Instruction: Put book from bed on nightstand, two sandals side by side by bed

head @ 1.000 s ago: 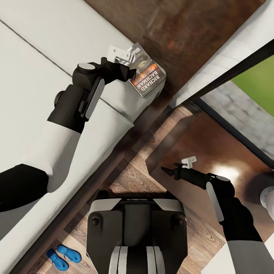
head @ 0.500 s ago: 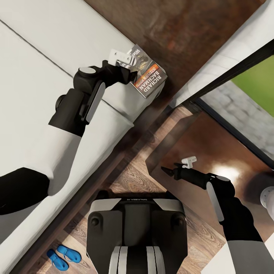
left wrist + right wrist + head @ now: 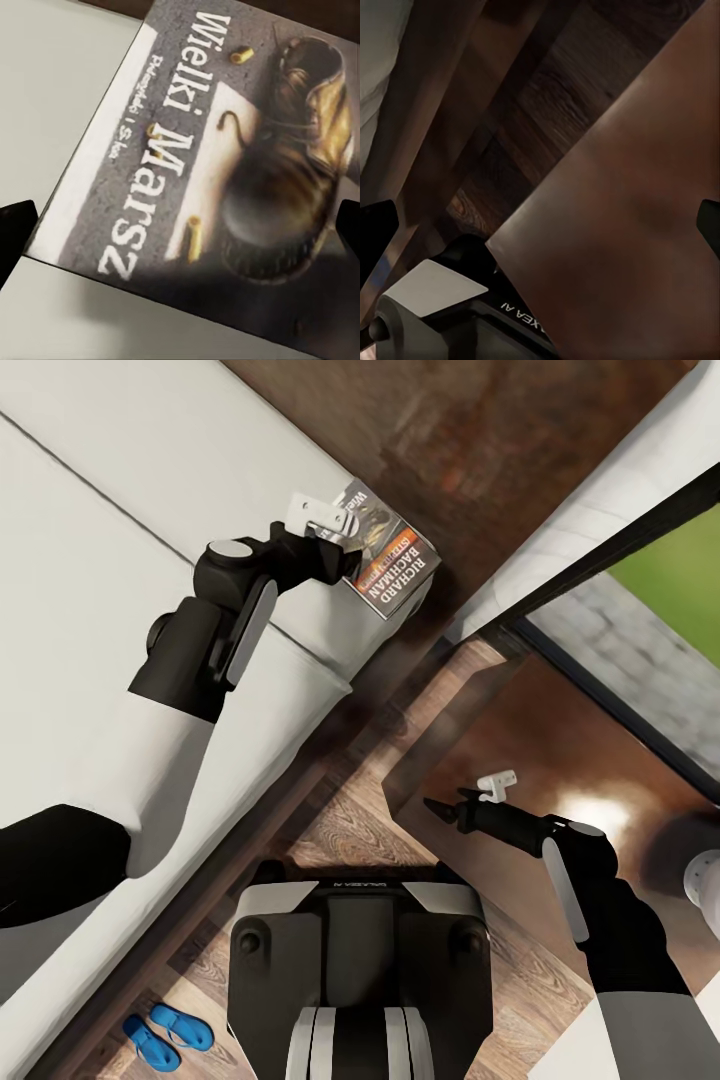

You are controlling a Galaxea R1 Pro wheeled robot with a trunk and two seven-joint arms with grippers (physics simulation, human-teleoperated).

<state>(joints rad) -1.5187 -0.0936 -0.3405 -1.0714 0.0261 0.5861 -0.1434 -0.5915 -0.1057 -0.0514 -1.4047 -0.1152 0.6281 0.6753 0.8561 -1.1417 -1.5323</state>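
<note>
The book (image 3: 392,557) lies on the corner of the bed (image 3: 110,510), by the dark headboard (image 3: 470,430); its grey cover with white lettering (image 3: 187,150) is close up in the left wrist view. My left gripper (image 3: 322,517) is open right at the book's near edge, its dark fingertips (image 3: 13,225) spread to either side of the cover. My right gripper (image 3: 497,785) hangs open over the glossy top of the nightstand (image 3: 590,750), holding nothing. Two blue sandals (image 3: 165,1032) lie side by side on the floor beside the bed frame.
My base (image 3: 360,960) stands on the plank floor between bed and nightstand. A white rounded object (image 3: 704,880) sits at the nightstand's right edge. A black-framed window (image 3: 660,580) onto lawn is behind the nightstand.
My left arm has shifted slightly, bringing the gripper a little closer over the book, and the book has turned a touch. The right arm has not moved.
</note>
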